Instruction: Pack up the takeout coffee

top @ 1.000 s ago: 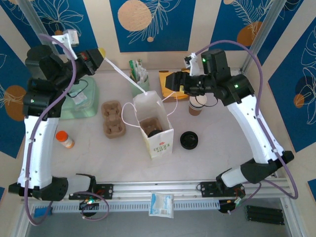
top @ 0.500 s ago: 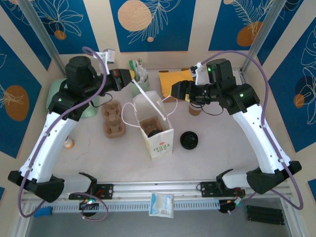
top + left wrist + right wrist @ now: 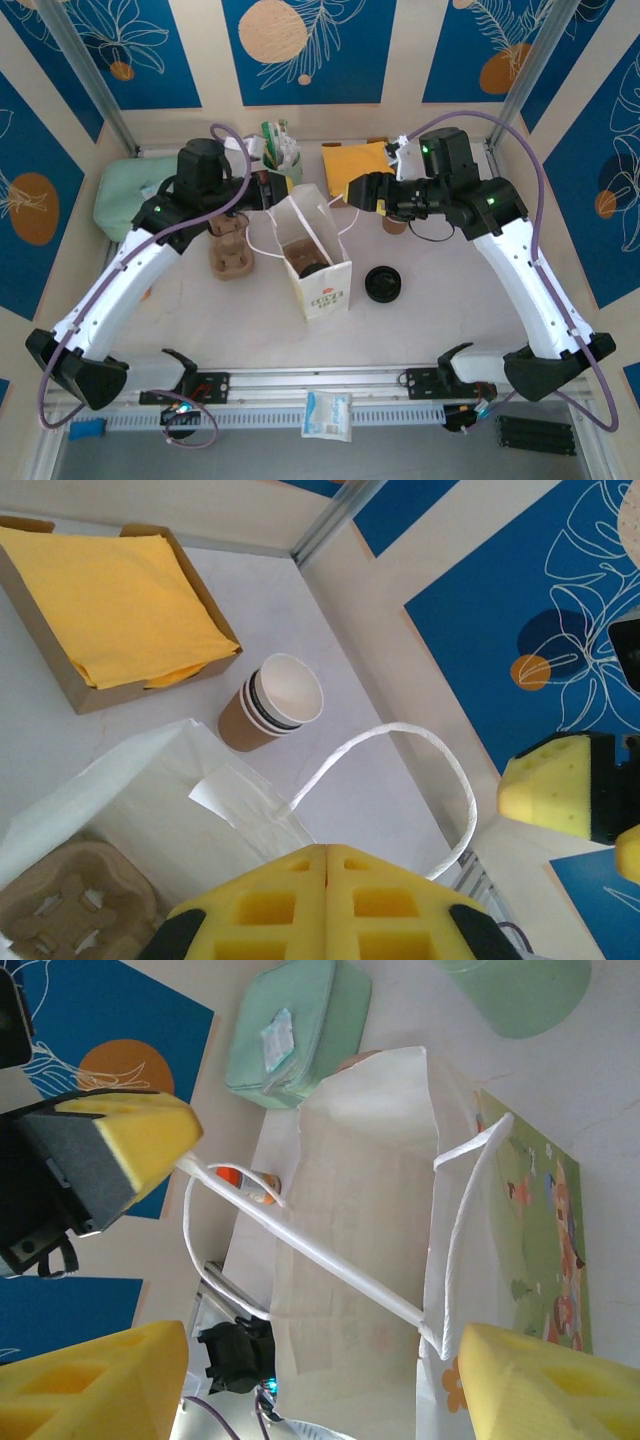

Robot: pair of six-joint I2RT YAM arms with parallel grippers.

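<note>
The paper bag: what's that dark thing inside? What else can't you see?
Top view: the dark thing in the paper bag sits in shadow, too small to name.
Top view: the right arm covers most of the coffee cups.
Top view: the left arm covers the far end of the cup carrier.

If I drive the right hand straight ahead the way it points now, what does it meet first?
Probably the white straw held by the left hand, which crosses in front of the open fingers of the right hand; the bag's wall lies behind it. Depth is unclear.
</note>
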